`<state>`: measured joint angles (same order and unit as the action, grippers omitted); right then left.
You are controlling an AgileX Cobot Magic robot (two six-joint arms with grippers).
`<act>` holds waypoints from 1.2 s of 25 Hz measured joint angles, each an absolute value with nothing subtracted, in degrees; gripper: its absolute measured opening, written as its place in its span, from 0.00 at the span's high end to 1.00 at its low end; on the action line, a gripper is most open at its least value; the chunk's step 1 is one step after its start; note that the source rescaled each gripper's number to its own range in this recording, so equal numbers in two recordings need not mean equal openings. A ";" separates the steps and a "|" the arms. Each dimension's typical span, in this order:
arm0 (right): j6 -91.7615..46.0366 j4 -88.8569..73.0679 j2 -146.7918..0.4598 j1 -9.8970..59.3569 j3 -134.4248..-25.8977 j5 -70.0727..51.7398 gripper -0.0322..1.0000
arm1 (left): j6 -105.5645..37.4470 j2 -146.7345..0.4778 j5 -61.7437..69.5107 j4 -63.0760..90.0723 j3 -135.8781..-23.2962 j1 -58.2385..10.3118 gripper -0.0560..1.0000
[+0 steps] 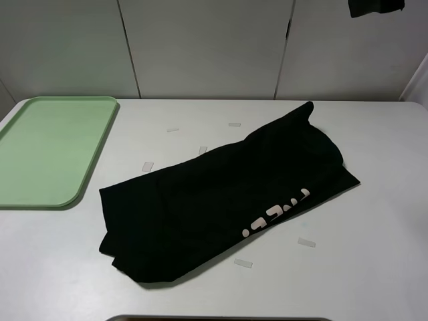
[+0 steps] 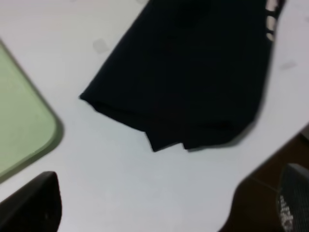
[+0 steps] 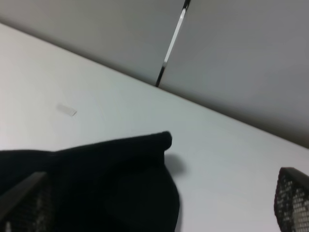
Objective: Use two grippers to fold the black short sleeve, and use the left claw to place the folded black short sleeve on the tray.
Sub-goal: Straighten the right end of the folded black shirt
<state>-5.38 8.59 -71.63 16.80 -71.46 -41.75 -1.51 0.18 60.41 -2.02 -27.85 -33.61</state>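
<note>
A: Shirt (image 1: pixel 227 194), where?
B: On the table (image 1: pixel 381 267), middle to right. It is folded into a long black band that runs diagonally from near left to far right. Pale lettering (image 1: pixel 274 215) sits by its near right edge. The far end rises to a small point close to the wall.
A: Tray (image 1: pixel 47 150)?
B: Far left of the table, pale green. The shirt is off it. The shirt's near-left corner lies close to the tray's near corner, with a strip of table between them, not touching.
A: Left pincer (image 2: pixel 171 176)?
B: Its two fingers stand wide apart with only table between them. The shirt's folded near-left end lies ahead of it, apart from both fingers. The tray's rounded corner is off to one side, also apart.
A: Right pincer (image 3: pixel 164 174)?
B: Spread wide too. In its wrist view the shirt's far pointed end lies between the fingers, and one finger overlaps the cloth in that picture. Whether it touches the cloth cannot be told. The cloth lies loose on the table, not pinched.
A: High view of the pincers?
B: Neither shows there, only in the wrist views.
A: Other stuff?
B: Small pale tape bits (image 1: pixel 243 263) lie scattered on the table around the shirt.
</note>
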 joint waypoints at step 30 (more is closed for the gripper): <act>-11.55 -8.89 -85.39 16.73 -71.46 -55.00 0.00 | -1.51 0.18 60.41 -1.97 -27.85 -11.52 0.12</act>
